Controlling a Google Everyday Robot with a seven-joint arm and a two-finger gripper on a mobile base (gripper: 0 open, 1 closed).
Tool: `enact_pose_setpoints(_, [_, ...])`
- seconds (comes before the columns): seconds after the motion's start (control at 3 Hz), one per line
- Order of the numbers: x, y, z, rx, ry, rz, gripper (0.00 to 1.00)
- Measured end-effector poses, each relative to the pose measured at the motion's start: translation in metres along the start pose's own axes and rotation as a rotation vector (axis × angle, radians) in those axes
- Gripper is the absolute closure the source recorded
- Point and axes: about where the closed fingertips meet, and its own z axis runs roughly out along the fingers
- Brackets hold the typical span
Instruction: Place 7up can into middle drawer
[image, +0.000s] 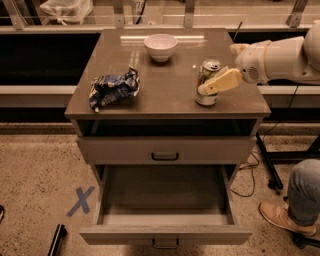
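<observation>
Camera view (the only one).
- The small white-and-green aluminium 7up can (206, 71) stood upright on the right side of the grey-brown desk (165, 85), near its front edge.
- The robot's cream-coloured gripper (210, 86) reached in from the right and lay against the can at mid-height. We could not tell whether it was spread or pressed onto the can.
- The wide grey-brown middle drawer (165, 197) was pulled fully out below, its tray bare. The closed grey upper drawer front (165, 150) sat between the drawer and the desk top.
- A white round bowl (160, 46) and a crumpled blue-and-white foil snack bag (114, 89) lay well apart from the can.

We judged the step in hand to be the grasp, with the can not yet lifted. The next move called for a firm hold, a lift clear of the desk edge, and then a carry forward and down into the tray.
</observation>
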Motion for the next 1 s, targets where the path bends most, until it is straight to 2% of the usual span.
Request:
enact_pose_setpoints(0.33, [0.0017, 0.0004, 0.0015, -0.004, -0.003, 0.008, 0.00])
enact_pose_setpoints(0.67, [0.0009, 0.0019, 0.0036, -0.008, -0.004, 0.007, 0.16])
enact_pose_setpoints(1.0, [0.0001, 0.0034, 0.0057, -0.013, -0.004, 0.006, 0.40])
